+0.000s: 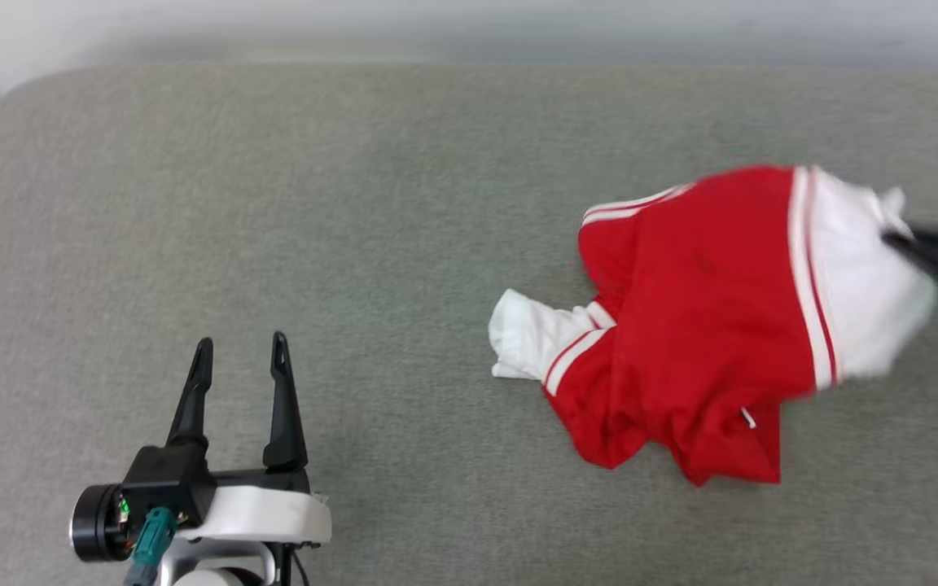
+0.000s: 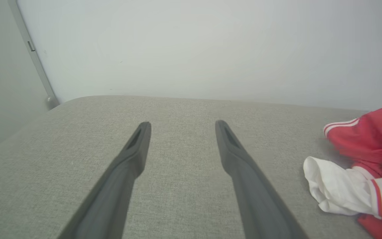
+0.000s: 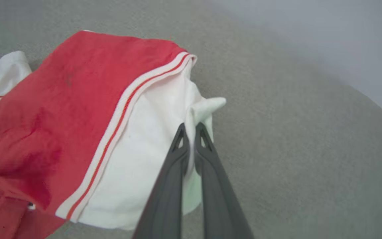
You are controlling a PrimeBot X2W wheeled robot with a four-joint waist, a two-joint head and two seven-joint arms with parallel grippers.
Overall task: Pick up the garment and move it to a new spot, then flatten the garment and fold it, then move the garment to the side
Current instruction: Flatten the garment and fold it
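Note:
The garment [image 1: 705, 325], a red T-shirt with white sleeves and striped trim, lies bunched on the right half of the grey cushion [image 1: 355, 203]. My right gripper [image 1: 896, 240] comes in from the right edge, shut on the garment's white sleeve [image 3: 151, 139]; the right wrist view shows the sleeve cloth pinched between the two dark fingers [image 3: 191, 127] and that side pulled up off the cushion. The other white sleeve [image 2: 333, 187] lies flat toward the left. My left gripper [image 1: 241, 354] stands open at the lower left, well apart from the garment [image 2: 373, 146], with nothing between its fingers.
The grey cushion's far edge [image 1: 469, 69] meets a pale wall. Its rounded far-left corner [image 2: 58, 103] sits by a grey rail [image 2: 31, 49]. Bare cushion stretches across the left and middle.

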